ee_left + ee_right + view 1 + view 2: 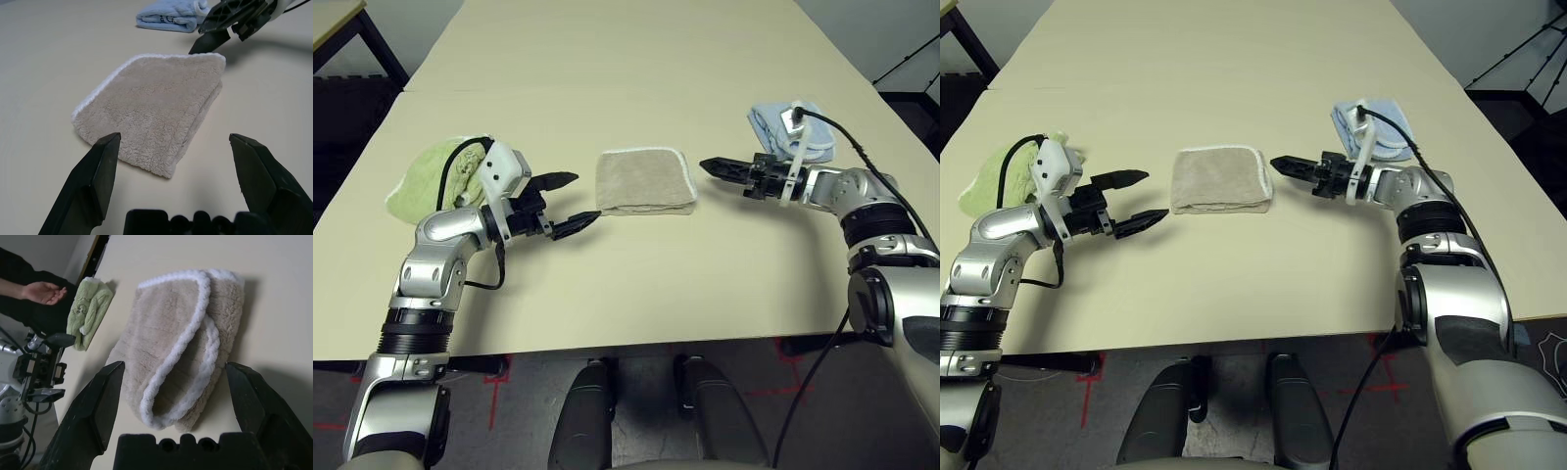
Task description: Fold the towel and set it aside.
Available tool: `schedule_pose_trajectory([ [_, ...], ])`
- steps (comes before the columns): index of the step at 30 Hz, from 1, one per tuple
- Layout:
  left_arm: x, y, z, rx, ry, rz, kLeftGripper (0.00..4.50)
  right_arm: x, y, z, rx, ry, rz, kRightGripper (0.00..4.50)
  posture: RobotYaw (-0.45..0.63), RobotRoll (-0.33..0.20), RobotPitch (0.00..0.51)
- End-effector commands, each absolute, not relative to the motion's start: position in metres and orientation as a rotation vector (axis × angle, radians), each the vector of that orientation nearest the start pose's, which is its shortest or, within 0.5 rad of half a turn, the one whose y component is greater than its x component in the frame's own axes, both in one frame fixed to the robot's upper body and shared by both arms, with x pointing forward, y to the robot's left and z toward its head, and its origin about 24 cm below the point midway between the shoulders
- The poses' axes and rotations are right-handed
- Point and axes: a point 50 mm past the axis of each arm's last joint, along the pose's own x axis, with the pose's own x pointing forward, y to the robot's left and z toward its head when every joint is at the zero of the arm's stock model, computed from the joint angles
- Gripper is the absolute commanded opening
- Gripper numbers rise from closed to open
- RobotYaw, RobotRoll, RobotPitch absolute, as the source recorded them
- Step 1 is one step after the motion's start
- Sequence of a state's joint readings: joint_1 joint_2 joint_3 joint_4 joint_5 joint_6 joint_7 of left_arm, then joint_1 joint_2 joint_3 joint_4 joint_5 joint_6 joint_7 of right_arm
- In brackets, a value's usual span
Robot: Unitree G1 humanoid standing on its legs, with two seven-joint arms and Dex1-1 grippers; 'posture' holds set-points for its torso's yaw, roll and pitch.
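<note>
The towel [644, 181] lies folded into a small beige square with white edging in the middle of the table. My left gripper [584, 199] is open just left of it, fingertips close to the towel's near left corner, holding nothing. In the left wrist view the towel [151, 107] sits a short way beyond the spread fingers [93, 181]. My right gripper [707, 165] is open just right of the towel, pointing at its right edge. In the right wrist view the layered white-edged folds [181, 352] lie between and beyond its fingers [98, 401], untouched.
A pale green cloth [426, 181] is bunched behind my left wrist at the table's left. A light blue cloth [783, 127] lies folded behind my right wrist. A person's hand [44, 291] shows past the table's left side. The near table edge [607, 343] runs below both arms.
</note>
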State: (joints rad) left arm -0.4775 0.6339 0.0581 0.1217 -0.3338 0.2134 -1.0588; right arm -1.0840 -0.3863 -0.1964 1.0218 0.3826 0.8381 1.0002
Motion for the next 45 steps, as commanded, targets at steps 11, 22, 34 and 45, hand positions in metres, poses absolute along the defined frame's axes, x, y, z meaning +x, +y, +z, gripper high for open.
schedule_pose_trajectory([
  [11, 0.298, 0.211, 0.162, 0.343, -0.004, -1.014, 4.5, 0.379, -0.144, 0.141, 0.684, 0.582, 0.914, 4.44, 0.07, 0.0, 0.181],
  [22, 0.297, 0.211, 0.161, 0.341, 0.006, -1.014, 4.5, 0.383, -0.131, 0.142, 0.752, 0.556, 0.875, 4.28, 0.07, 0.0, 0.182],
  [34, 0.297, 0.21, 0.159, 0.338, 0.019, -1.019, 4.5, 0.384, -0.132, 0.143, 0.776, 0.534, 0.863, 0.27, 0.06, 0.0, 0.174],
  [45, 0.295, 0.209, 0.156, 0.334, 0.033, -1.022, 4.5, 0.385, -0.144, 0.174, 0.829, 0.311, 0.949, 0.03, 0.05, 0.0, 0.16],
])
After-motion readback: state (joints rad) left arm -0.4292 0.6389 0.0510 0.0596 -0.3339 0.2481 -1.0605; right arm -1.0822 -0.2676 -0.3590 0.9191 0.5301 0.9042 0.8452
